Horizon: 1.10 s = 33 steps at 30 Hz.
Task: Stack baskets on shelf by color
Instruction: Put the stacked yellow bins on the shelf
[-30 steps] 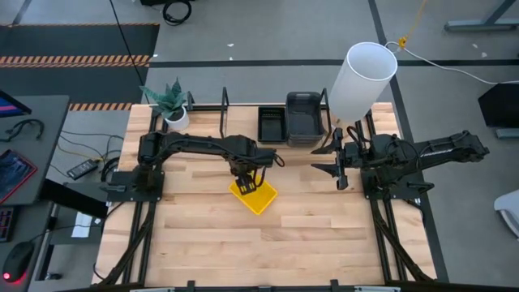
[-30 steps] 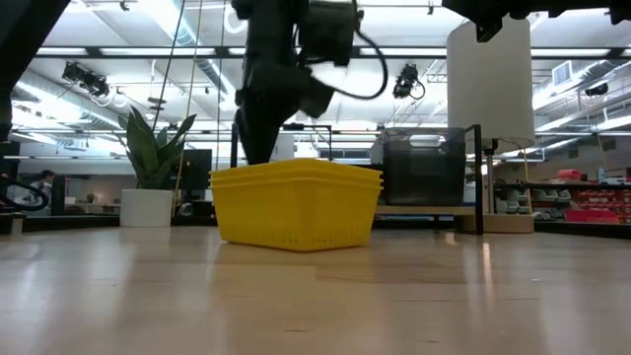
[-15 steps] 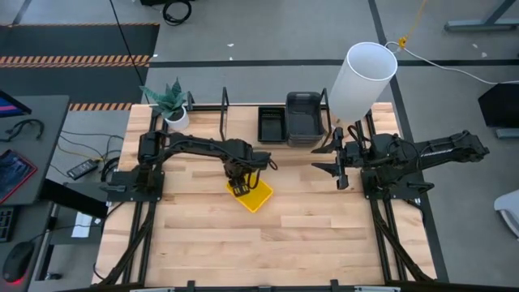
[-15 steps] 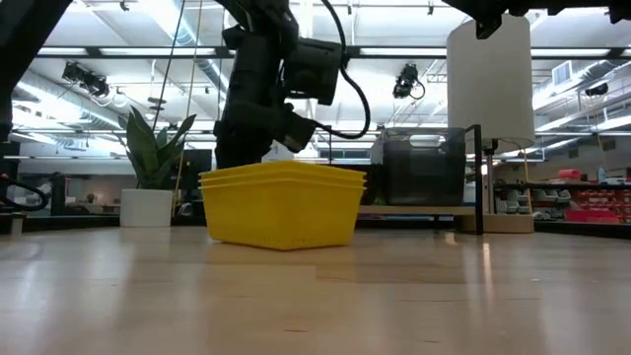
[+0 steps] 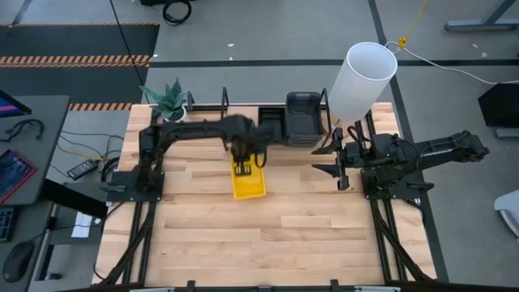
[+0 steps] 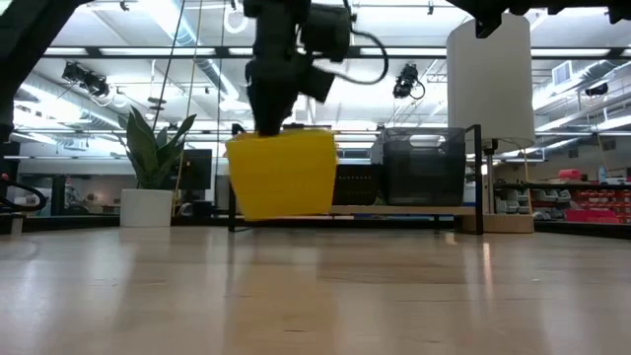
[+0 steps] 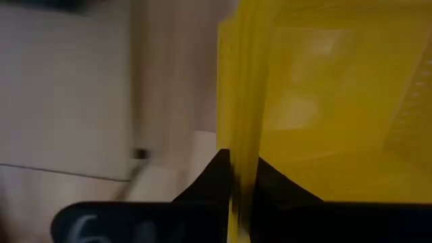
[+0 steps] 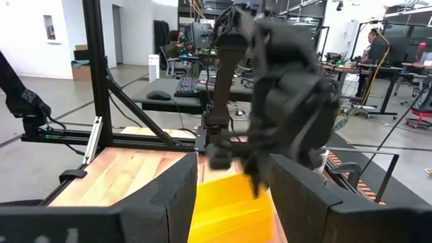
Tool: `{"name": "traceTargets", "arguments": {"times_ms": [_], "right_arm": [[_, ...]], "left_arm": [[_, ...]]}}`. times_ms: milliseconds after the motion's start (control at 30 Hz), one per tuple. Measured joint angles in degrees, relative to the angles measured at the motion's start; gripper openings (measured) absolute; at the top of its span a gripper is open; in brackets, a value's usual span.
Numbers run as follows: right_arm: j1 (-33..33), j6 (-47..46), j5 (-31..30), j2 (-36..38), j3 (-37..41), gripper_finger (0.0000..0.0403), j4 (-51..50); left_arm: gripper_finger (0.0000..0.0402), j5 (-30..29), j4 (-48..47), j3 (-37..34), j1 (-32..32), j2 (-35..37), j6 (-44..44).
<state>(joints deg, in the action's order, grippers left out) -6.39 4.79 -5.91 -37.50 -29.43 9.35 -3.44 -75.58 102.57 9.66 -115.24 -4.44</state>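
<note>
A nested stack of yellow baskets [image 5: 249, 183] [image 6: 284, 176] hangs just above the table's middle, with my left gripper [image 5: 246, 162] shut on it and pointing down. Behind it along the far edge stands the shelf [image 5: 243, 146], its black wire uprights [image 5: 225, 101] rising from it. On the shelf rest a black basket [image 5: 272, 123] and taller dark-grey baskets [image 5: 302, 118] [image 6: 424, 166], bottoms down. My right gripper [image 5: 339, 166] [image 8: 229, 196] waits open at the right, level, pointing toward the yellow stack. My left gripper pinches the yellow stack's far short wall at its rim [image 7: 237, 145], one finger [image 7: 209, 185] outside and one inside the baskets. It comes from above, pointing down. The nested layers run between the fingers. The stack hangs below them, clear of the table, its near end slightly lower.
A tall white cylinder [image 5: 362, 77] stands at the shelf's right end, near my right arm. A potted plant [image 5: 170, 104] [image 6: 153, 163] sits at the far left corner. Bare wooden tabletop [image 5: 268, 235] stretches toward the near edge.
My left gripper has shut on the yellow stack's rim, risen and gone toward the far edge and the shelf. The stack, which lay slantwise on the table, has been lifted clear and turned about, its long side now running near to far.
</note>
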Motion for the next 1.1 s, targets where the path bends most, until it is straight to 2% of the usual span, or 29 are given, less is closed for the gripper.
{"name": "traceTargets", "arguments": {"times_ms": [167,333,633,1100], "right_arm": [[0.0,-0.1,0.0,0.0,0.0,0.0185,0.0],[0.0,-1.8,0.0,0.0,0.0,0.0185,0.0],[-1.1,-5.2,0.1,0.0,0.0,0.0185,0.0],[-1.0,-1.8,0.0,2.2,-0.1,0.0185,1.3]], "left_arm": [[0.0020,-1.7,-3.7,9.8,3.8,0.0,-9.0],[0.0020,-3.5,-3.6,14.8,8.4,0.1,-16.2],[0.0020,-8.2,-3.6,15.2,15.2,0.0,-26.5],[0.0020,-9.4,4.2,15.2,21.1,-0.2,-37.5]]}}
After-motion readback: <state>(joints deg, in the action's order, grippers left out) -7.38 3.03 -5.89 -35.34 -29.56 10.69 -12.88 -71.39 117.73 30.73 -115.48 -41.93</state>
